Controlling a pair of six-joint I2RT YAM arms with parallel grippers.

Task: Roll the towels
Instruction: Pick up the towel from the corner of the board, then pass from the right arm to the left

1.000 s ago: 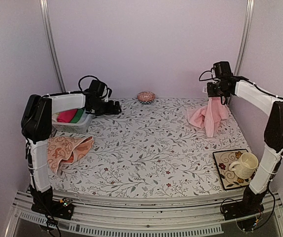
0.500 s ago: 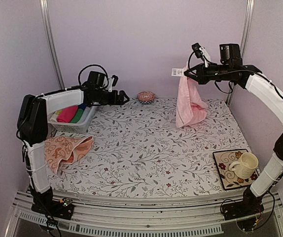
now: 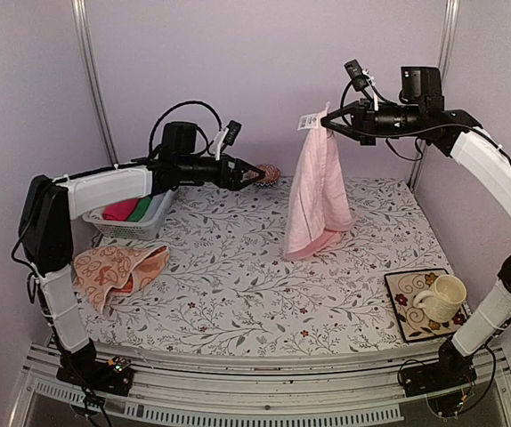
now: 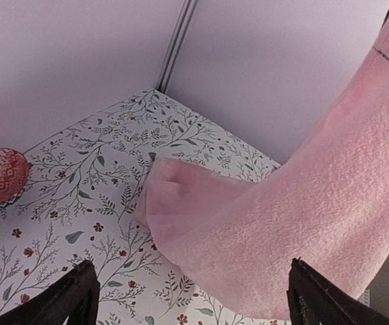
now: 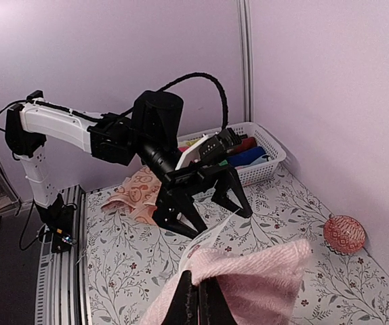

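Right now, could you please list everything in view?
plain light pink cloth towel: one, hanging from right gripper, lower end on table
peach-orange swirl-patterned cloth towel: one, crumpled, near left
white plastic basket: one, far left
small rolled cloths: three seen, magenta, green, blue, in basket
small red patterned bowl: one, by back wall
square patterned tray: one, near right
cream mug: one, on tray
left gripper: open, facing pink towel
right gripper: shut on pink towel

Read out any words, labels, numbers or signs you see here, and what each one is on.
No text can be read.
White tag at the top corner of the pink towel, beside the right gripper that pinches it: any print is too small and blurred to read.
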